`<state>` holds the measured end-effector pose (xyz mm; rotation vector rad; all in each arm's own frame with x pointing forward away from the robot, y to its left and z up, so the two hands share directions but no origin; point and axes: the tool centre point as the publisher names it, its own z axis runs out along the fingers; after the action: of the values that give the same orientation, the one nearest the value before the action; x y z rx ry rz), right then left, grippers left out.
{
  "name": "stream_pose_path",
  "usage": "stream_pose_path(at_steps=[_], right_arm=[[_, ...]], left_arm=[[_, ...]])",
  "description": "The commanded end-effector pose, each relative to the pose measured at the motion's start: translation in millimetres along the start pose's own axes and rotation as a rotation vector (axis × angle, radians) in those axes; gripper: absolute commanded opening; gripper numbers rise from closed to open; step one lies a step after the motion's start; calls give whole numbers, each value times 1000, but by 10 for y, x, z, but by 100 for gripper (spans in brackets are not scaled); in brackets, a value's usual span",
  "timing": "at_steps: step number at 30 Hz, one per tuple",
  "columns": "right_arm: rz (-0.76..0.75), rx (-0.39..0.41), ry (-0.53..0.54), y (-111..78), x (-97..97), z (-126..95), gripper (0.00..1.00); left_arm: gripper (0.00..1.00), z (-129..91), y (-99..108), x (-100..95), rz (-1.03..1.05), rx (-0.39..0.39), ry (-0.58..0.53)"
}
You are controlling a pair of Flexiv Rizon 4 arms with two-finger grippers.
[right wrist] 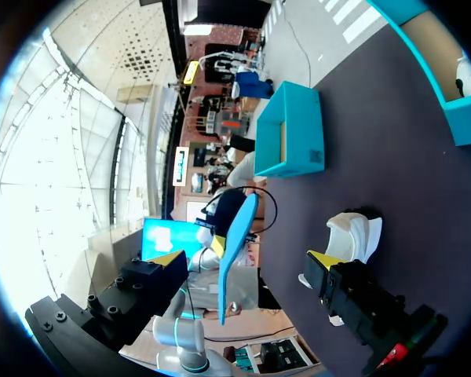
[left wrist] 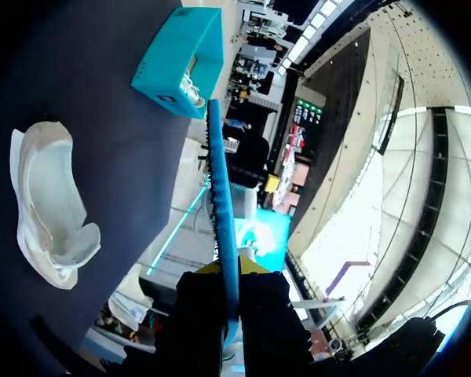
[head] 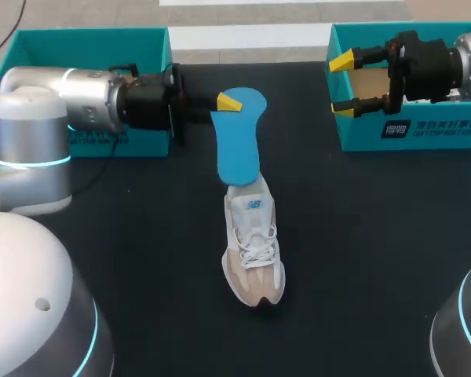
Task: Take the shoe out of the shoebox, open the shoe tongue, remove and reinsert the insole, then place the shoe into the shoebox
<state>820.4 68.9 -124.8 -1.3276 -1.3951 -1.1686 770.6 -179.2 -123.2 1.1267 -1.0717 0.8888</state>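
One insole (head: 237, 145), pinched in my left gripper (head: 229, 102), hangs lengthwise in line with the shoe (head: 253, 247), over its heel.

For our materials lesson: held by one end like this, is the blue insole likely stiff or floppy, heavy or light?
Probably semi-stiff: pinched at one end by the left gripper, the insole spans out without drooping. Likely light and bendable, since it looks thin edge-on in the left wrist view. It may flex if pushed against the shoe.
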Motion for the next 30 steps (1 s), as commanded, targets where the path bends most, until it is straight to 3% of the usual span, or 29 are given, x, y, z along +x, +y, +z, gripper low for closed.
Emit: stream_pose_path(at_steps=[1,7,22,25,30], right_arm=[[0,-2,-1,-4,0,8,100],[0,-2,-1,-4,0,8,100],[0,-2,-1,-4,0,8,100],[-28,0,-5,-21,16,31,100],[-67,-27,-72,-116,69,87,100]], left_arm=[[0,-10,-60,2,41,-32,0],[0,-17,-75,50,107,25,-12],[0,-17,-75,50,107,25,-12],[0,-8,-162,-73,150,25,-6],[0,0,-228,-103,157,-4,22]])
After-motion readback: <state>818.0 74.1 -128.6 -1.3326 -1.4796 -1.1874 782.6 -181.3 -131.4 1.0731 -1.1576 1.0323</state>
